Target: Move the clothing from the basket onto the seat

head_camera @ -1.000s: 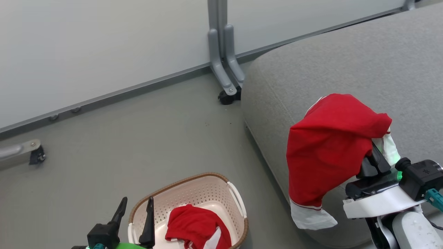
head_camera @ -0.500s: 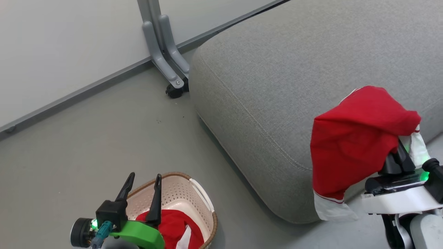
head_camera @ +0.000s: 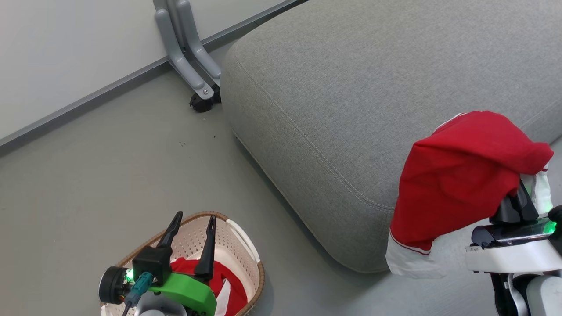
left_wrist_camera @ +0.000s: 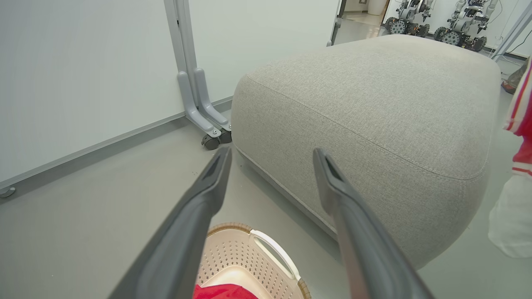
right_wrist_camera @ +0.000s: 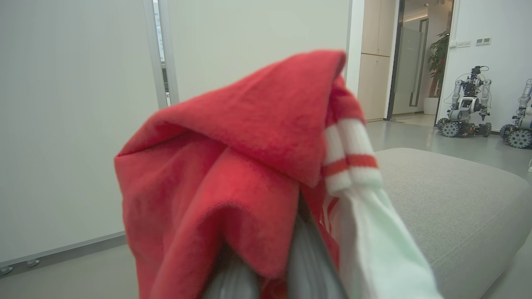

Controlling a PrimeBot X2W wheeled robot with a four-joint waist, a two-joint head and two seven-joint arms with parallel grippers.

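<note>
right tool [head_camera: 514,199] pinching draped red garment [head_camera: 461,175] near grey seat [head_camera: 329,87], left tool [head_camera: 195,217] spread over basket [head_camera: 239,245] holding another garment [head_camera: 228,287]

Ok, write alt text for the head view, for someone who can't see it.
The right end effector, shut on a red and white garment, holds it draped near the edge of a large grey seat. At lower left, the open left end effector hovers above a cream basket holding a second red garment.

Garments are numbering two: upper garment [head_camera: 461,175], lower garment [head_camera: 236,286]. One basket [head_camera: 230,248] and one seat [head_camera: 351,109] are showing. Background robots [right_wrist_camera: 465,104] are numbering two.
</note>
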